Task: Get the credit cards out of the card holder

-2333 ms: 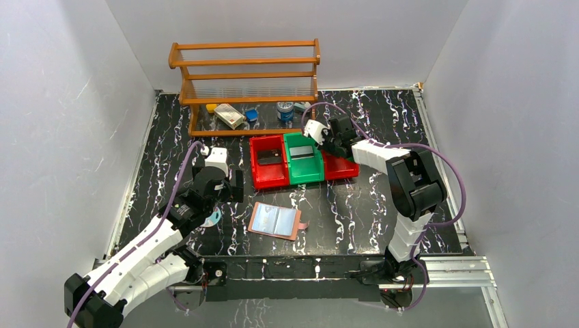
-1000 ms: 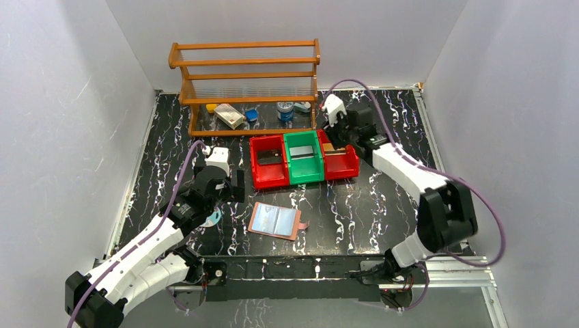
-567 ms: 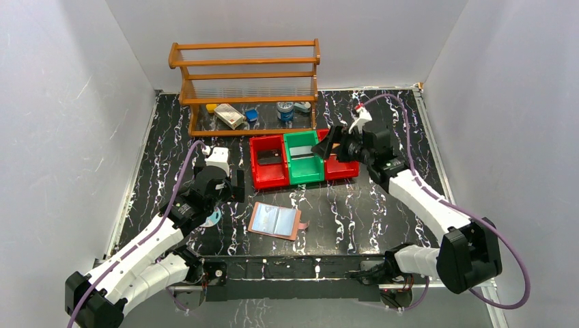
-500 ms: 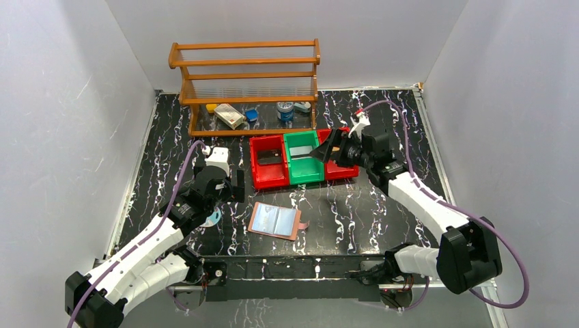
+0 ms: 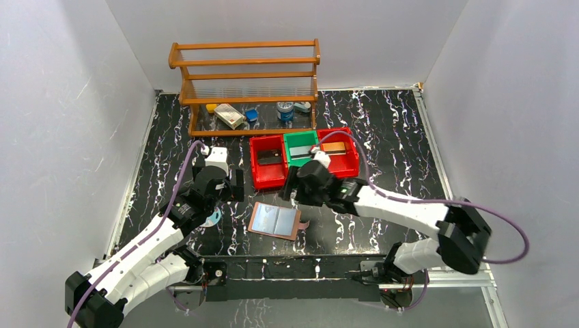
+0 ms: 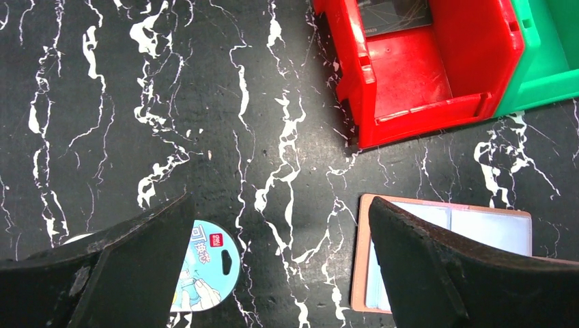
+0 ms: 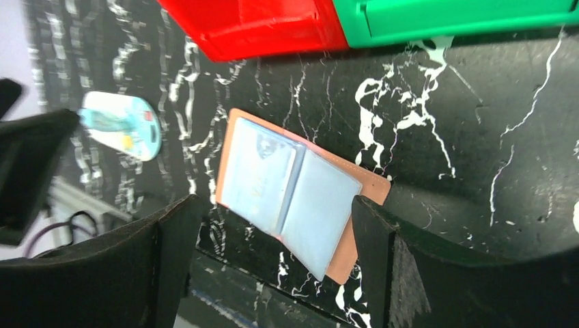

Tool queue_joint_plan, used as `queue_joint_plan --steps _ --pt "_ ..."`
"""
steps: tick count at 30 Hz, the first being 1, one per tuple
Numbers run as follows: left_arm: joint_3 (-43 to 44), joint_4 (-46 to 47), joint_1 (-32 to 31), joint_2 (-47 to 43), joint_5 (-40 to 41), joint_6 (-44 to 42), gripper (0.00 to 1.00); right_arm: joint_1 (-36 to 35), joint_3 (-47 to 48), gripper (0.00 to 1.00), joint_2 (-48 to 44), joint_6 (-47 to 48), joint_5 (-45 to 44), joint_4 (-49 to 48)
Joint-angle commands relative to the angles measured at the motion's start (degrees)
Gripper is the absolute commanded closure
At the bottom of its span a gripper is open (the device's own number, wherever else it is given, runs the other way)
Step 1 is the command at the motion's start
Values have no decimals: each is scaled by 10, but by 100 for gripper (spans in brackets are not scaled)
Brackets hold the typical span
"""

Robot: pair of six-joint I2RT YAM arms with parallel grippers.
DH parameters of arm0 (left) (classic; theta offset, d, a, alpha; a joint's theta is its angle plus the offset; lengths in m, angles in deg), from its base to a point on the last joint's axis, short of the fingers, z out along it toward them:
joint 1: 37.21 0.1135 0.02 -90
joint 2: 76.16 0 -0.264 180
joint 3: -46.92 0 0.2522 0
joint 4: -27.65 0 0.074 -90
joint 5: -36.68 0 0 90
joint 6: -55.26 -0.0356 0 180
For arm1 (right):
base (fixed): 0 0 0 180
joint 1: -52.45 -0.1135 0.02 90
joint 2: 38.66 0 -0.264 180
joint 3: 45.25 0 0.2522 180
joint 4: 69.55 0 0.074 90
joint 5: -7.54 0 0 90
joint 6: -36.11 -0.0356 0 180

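Right pincer (image 7: 272, 212) hangs spread wide and empty, straight over the card holder (image 5: 275, 221). The holder lies open and flat on the worktop (image 5: 382, 123), just on the near side of the left red bin.

Left pincer (image 6: 280, 205) is also gaping, with nothing in it. It sits left of the green bin and nearer the arm bases, the holder's edge just showing past 1 finger.

3 cards sit out of the holder: a pale card (image 5: 301, 152) in the green bin, an orange card (image 5: 333, 147) in the red bin (image 5: 349, 152) touching its right side, and a dark card (image 5: 270, 156) in the red bin on its left.

This looks like the approach for another pull.

The holder is reddish-brown leather framing 2 bluish clear pockets, snap tab (image 5: 304, 224) poking out. 1 pocket shows a faint printed shape; whether that's a card, I can't tell.

If it is, the right pincer must drop, nip the exposed edge and slide it along the pocket. The holder is light and loose, so it will likely need pinning.
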Motion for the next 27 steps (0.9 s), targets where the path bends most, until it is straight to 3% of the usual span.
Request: queue_joint_plan --steps 1,6,15,20,27 --pt "2 -9 4 -8 49 15 2 -66 91 14 87 -61 -143 97" --pt "9 -29 4 -11 110 37 2 -94 144 21 166 -68 -126 106" --pt "19 -72 5 -8 185 97 2 -116 168 30 229 -70 -87 77" --pt "28 -99 24 9 177 135 2 -122 211 30 260 -72 -93 117" --pt "22 -75 107 13 103 136 2 -128 248 25 316 -74 -87 149"
